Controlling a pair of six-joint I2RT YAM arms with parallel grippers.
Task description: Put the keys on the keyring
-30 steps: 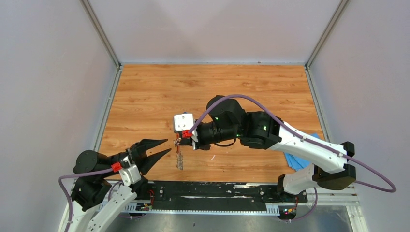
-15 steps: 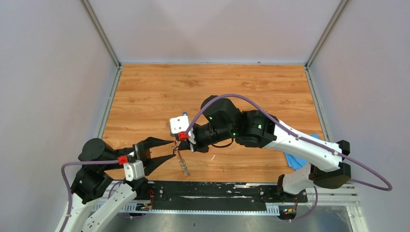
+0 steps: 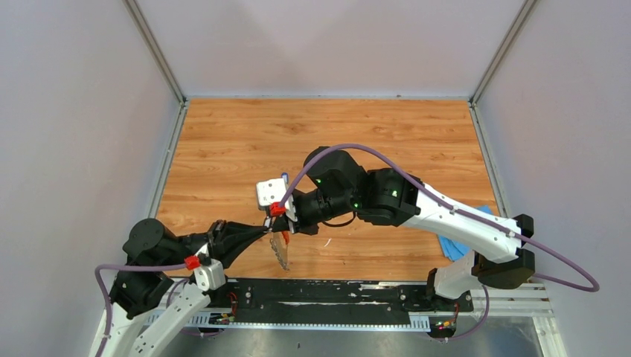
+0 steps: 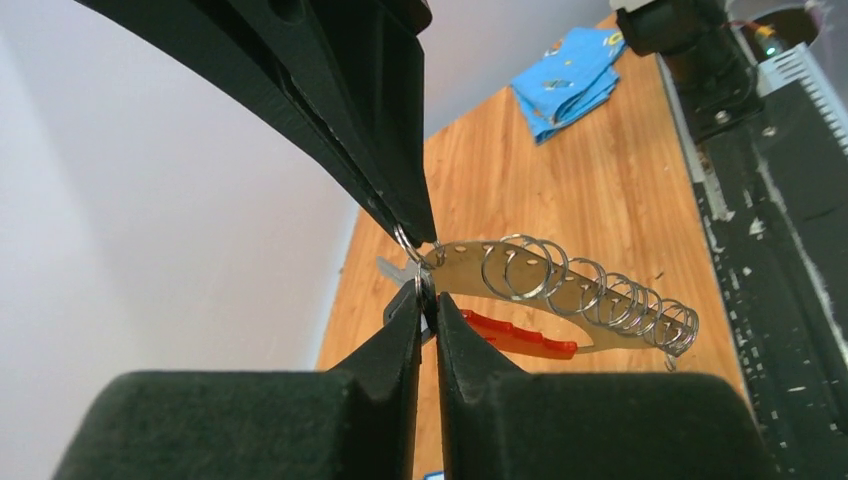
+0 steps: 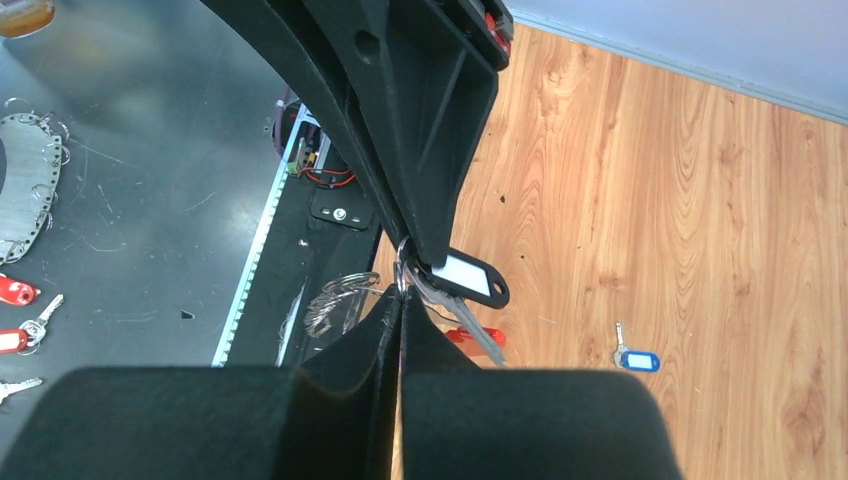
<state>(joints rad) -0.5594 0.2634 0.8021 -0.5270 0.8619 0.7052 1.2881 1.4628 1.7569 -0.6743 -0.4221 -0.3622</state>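
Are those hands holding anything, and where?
Right hand pinches the keyring by its end ring. Left hand tips meet at that same end, by the black-headed key; its exact hold cannot be told.

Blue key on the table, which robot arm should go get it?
Probably the right, once it lets go. The blue key lies on the table near the right gripper, while the left gripper pinches the keyring and could hold it alone.
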